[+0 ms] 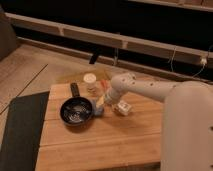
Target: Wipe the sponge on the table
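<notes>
The sponge (98, 107) is a small blue-grey block with a pale yellowish face. It lies on the wooden table (100, 145) just right of the black pan (76, 111). My gripper (103, 100) comes in from the right on the white arm (145, 90). Its tip is directly over the sponge and touching or nearly touching it. The arm's end hides the sponge's far side, but the sponge is not gripped.
A white box-like pack (122, 107) sits right of the gripper under the arm. A white cup (90, 81) stands at the table's back. A dark grey mat (20, 130) lies on the floor to the left.
</notes>
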`<state>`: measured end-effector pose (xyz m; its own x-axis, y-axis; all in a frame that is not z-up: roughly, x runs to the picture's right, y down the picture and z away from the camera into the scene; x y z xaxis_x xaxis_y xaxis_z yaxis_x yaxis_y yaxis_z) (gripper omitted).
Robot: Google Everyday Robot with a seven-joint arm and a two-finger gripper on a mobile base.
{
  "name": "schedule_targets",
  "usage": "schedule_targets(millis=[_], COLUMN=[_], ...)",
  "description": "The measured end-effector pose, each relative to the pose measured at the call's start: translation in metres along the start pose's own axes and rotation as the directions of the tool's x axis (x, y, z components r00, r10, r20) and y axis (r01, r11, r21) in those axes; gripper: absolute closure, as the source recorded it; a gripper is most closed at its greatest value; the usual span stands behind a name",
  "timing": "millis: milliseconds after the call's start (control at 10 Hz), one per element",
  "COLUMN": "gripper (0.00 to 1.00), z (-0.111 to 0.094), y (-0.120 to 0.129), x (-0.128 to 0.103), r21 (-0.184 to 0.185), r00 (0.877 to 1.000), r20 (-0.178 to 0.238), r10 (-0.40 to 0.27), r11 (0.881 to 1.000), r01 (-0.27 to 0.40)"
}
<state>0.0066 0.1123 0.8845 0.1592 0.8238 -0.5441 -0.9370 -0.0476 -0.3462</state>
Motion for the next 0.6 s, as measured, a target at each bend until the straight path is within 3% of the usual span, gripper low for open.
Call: schedule_targets(millis=[300, 600], gripper=[0.35, 0.35], z=[-0.001, 0.011], y=[-0.003, 0.004], x=[-0.003, -0.005], r21=[0.042, 0.041], r00=[1.0, 0.998], r20=[-0.024, -0.061], r10=[-0.007, -0.011], r11=[0.999, 0.999], r01=[0.008, 0.013])
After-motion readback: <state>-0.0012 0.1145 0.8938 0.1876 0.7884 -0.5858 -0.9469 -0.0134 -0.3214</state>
